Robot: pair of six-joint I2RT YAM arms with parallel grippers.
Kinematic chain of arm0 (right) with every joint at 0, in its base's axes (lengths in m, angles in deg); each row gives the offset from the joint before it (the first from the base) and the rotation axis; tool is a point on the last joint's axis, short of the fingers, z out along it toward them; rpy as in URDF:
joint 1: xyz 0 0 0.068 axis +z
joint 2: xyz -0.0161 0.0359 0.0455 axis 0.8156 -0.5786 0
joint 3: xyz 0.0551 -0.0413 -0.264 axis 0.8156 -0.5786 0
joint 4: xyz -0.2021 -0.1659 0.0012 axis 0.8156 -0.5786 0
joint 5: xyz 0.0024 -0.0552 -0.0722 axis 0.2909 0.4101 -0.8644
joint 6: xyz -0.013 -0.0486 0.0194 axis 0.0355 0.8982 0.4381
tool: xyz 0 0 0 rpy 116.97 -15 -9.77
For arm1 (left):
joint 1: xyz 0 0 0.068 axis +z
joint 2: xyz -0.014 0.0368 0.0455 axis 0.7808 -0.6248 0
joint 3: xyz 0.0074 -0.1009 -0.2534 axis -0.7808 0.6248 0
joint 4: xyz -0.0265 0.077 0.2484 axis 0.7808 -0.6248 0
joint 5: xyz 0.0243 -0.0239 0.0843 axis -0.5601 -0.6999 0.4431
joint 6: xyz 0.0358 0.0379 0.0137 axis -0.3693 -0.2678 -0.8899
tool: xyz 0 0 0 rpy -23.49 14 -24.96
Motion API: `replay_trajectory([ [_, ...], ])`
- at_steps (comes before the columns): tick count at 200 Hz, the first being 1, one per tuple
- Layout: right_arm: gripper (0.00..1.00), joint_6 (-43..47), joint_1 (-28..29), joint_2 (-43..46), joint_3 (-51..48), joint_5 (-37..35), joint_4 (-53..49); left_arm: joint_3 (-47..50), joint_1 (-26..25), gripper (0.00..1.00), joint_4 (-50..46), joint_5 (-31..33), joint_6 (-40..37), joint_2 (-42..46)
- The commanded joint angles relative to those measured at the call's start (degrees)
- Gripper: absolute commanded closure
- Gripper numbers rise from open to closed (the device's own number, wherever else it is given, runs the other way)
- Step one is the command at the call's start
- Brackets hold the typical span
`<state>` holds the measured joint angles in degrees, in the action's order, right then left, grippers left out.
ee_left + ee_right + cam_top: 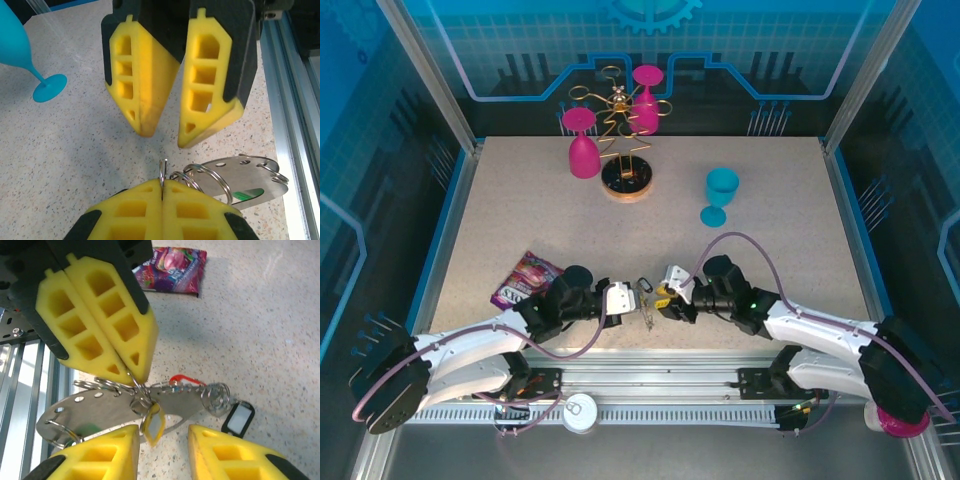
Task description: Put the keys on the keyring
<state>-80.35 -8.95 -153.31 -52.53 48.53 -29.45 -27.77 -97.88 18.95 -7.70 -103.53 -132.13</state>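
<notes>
The keyring [107, 415], a flat grey metal plate with holes, a green tag and several split rings, hangs above the table between both grippers [646, 302]. My left gripper [161, 184] is shut on a small split ring [163, 170] that stands up from the keyring [250, 181]. A yellow key [154, 423] tag hangs from that ring. It dangles between the open jaws of my right gripper [162, 434], close to the left finger. Something red shows beyond the plate. In the top view the left gripper [626, 298] and right gripper [666, 297] face each other.
A black tag [238, 417] on rings hangs right of the plate. The purple snack packet [526, 280] sits left of the left arm. A teal cup [720, 195] stands mid-right. At the back is a glass rack [626, 178] with pink glasses [583, 142].
</notes>
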Motion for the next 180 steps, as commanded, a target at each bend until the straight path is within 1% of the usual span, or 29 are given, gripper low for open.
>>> replay_trajectory([
  [1, 0.7, 4.8, 0.9, -1.8, 0.2, 2.6, 6.4, 0.6, 0.4, 1.0, 3.3, -2.4, 1.0, -0.3],
  [22, 0.71, 4.8, 1.4, -3.5, 0.5, 2.7, 8.9, 0.8, 0.4, 1.0, 3.3, -2.6, 0.9, -0.3],
  [54, 0.77, 5.1, 1.9, -5.4, 1.1, 2.8, 10.4, 0.9, 0.5, 1.0, 3.3, -2.9, 0.9, -0.3],
  [78, 0.84, 5.2, 2.1, -6.0, 0.9, 3.0, 11.8, 0.9, 0.5, 1.0, 3.2, -3.0, 0.9, -0.2],
  [94, 0.93, 5.4, 2.2, -6.2, 1.1, 3.9, 12.4, 1.0, 0.5, 1.0, 3.3, -3.1, 0.9, 0.0],
  [101, 1.0, 6.0, 2.2, -6.2, 1.1, 4.7, 12.3, 1.1, 0.5, 1.0, 3.3, -3.1, 1.0, 0.1],
  [111, 1.0, 6.5, 2.2, -5.9, 1.2, 5.0, 11.9, 0.8, 0.5, 1.0, 2.5, -3.0, 0.9, 0.2],
  [129, 1.0, 7.7, 2.5, -4.7, 3.4, 4.6, 6.0, -1.0, 0.5, 1.0, -1.8, -1.3, 0.6, 0.3],
  [141, 1.0, 9.4, 3.1, -4.4, 5.9, 3.6, -0.5, -2.7, 0.4, 0.9, -5.2, 0.0, 0.2, 0.3],
  [148, 1.0, 10.8, 3.7, -4.6, 7.8, 2.7, -4.8, -3.5, 0.5, 0.87, -7.0, 0.7, 0.2, 0.3],
  [171, 1.0, 14.1, 5.8, -6.6, 13.8, -1.1, -16.5, -6.5, 0.5, 0.85, -12.3, 2.0, -0.1, 0.0],
  [180, 1.0, 14.9, 6.7, -7.6, 16.0, -2.4, -19.9, -7.5, 0.4, 0.83, -14.3, 2.1, -0.2, -0.3],
])
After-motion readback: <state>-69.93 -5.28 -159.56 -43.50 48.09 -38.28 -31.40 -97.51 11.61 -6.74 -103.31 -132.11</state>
